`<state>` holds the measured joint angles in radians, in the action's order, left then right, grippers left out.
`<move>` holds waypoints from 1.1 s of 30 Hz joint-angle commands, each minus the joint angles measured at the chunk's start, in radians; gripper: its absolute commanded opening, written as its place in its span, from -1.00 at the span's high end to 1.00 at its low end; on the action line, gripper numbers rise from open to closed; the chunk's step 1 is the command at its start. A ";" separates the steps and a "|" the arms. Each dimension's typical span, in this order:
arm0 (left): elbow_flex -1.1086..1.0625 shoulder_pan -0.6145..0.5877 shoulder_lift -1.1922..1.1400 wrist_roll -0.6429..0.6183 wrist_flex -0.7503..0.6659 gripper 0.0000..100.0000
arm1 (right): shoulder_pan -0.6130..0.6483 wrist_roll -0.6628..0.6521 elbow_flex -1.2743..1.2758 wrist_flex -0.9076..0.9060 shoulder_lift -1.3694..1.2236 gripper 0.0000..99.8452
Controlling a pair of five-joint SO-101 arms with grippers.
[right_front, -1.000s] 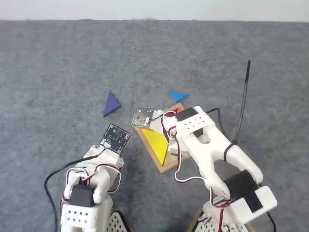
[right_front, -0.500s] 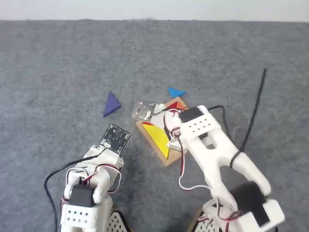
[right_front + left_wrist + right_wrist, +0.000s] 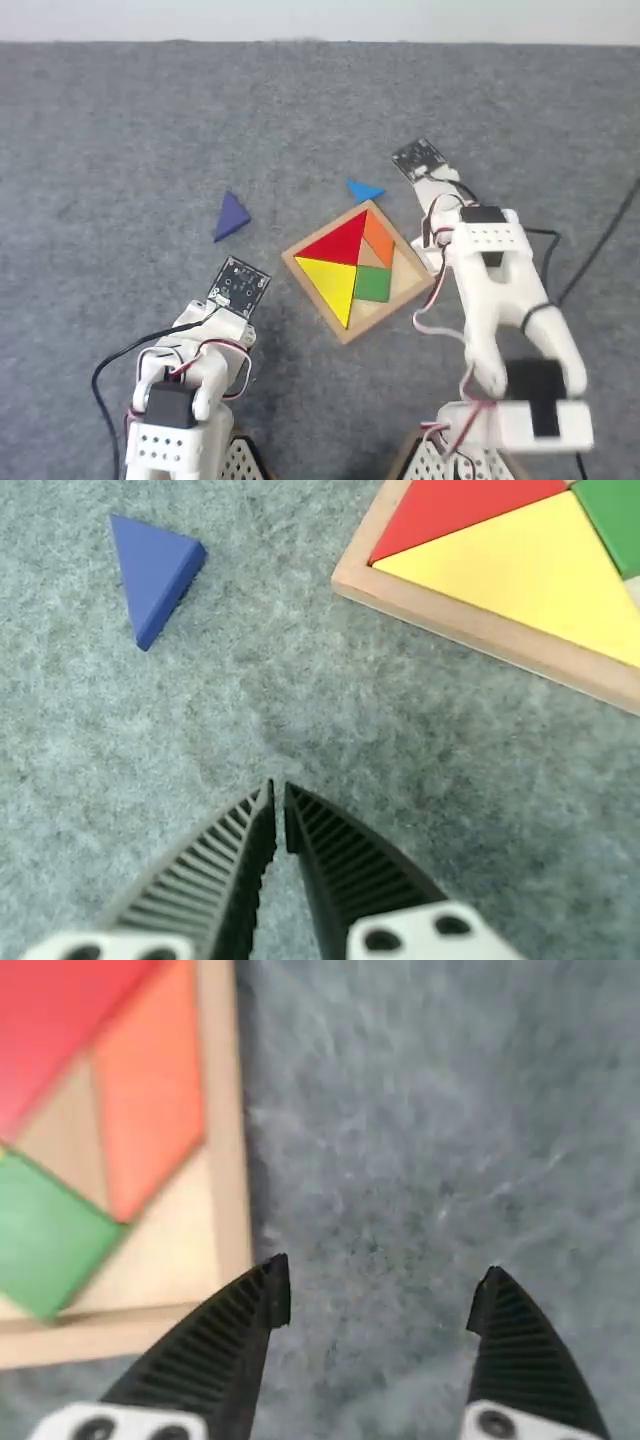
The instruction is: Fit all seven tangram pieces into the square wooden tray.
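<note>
Right hand (image 3: 385,1272) spread beside tray (image 3: 222,1110) with four pieces (image 3: 340,243)

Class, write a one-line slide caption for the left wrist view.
Shut left gripper over grey carpet, facing a dark blue triangular piece and the square wooden tray.

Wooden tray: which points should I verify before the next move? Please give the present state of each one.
1. Right pincer open and empty: ok.
2. Left pincer open for a grasp: not ok, it is shut on nothing.
3. Free space in the wooden tray: ok, bare wood shows beside the green square.
4. Dark blue triangle and light blue triangle lie on the carpet outside the tray: ok.
5. All seven pieces located: cannot tell, I count six.
</note>
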<state>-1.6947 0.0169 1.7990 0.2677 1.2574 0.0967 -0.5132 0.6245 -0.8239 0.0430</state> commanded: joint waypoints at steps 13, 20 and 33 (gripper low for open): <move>0.010 0.000 0.017 0.015 -0.002 0.96 | 0.073 -0.038 0.080 -0.048 0.013 0.43; 0.010 0.000 0.017 0.015 -0.002 0.96 | 0.148 -0.023 0.252 -0.045 0.234 0.43; 0.010 0.000 0.017 0.015 -0.002 0.96 | 0.143 0.040 -0.261 -0.320 0.174 0.43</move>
<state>-1.6947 0.0184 1.7990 0.2677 1.2574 0.2302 -0.4933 0.5800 -1.1063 0.2808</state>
